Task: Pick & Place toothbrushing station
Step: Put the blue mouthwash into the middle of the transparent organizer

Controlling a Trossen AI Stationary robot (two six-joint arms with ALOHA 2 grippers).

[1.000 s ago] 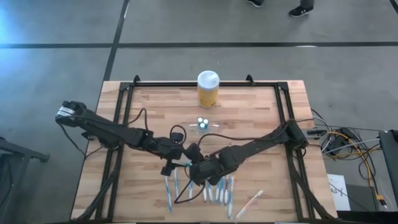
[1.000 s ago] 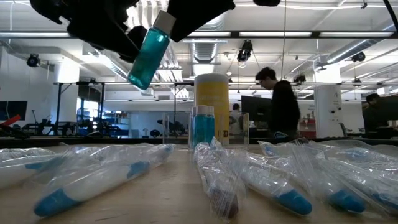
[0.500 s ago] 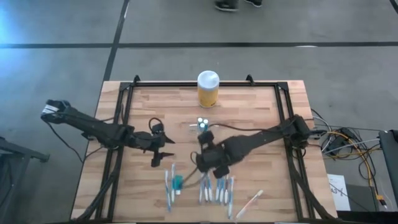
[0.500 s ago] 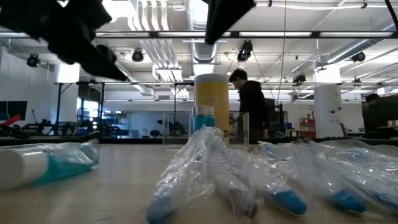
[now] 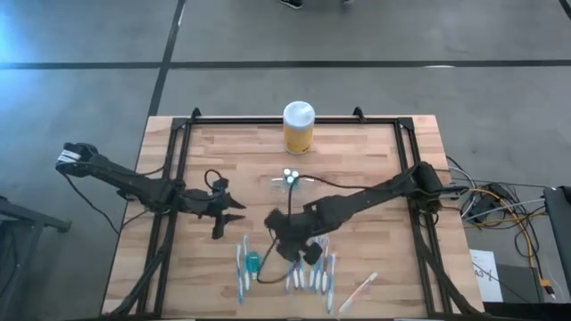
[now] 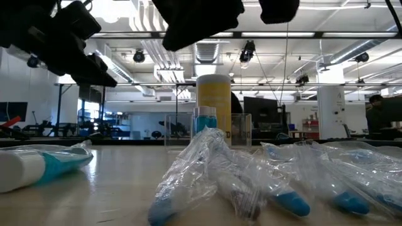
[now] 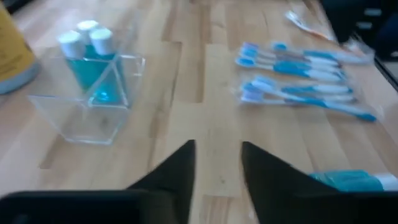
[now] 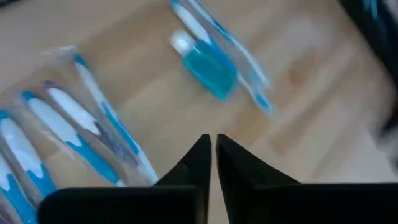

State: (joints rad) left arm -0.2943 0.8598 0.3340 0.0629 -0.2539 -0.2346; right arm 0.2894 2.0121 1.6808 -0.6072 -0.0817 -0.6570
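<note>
1. Toothbrushing station (image 7: 87,99) — small clear plastic holder with angled walls, three white-capped blue bottles inside; near table (image 5: 375,169) centre, at 6 o'clock from yellow jar (image 5: 298,127).
2. Left end effector (image 5: 234,211) at 9 o'clock of centre, fingers slightly parted, holding nothing.
3. Right end effector (image 5: 273,222) closed, empty — above wrapped toothbrushes (image 5: 312,272).
4. Blue bottle (image 5: 255,262) lying at 6 o'clock.
5. Pale wood planks; concrete floor, bright workshop beyond.

Left arm: I see it reaching in from the table's left side, left gripper (image 5: 234,210) part open, empty. Right arm: stretched in from the right side, right gripper (image 5: 272,220) with fingers nearly together, empty.
</note>
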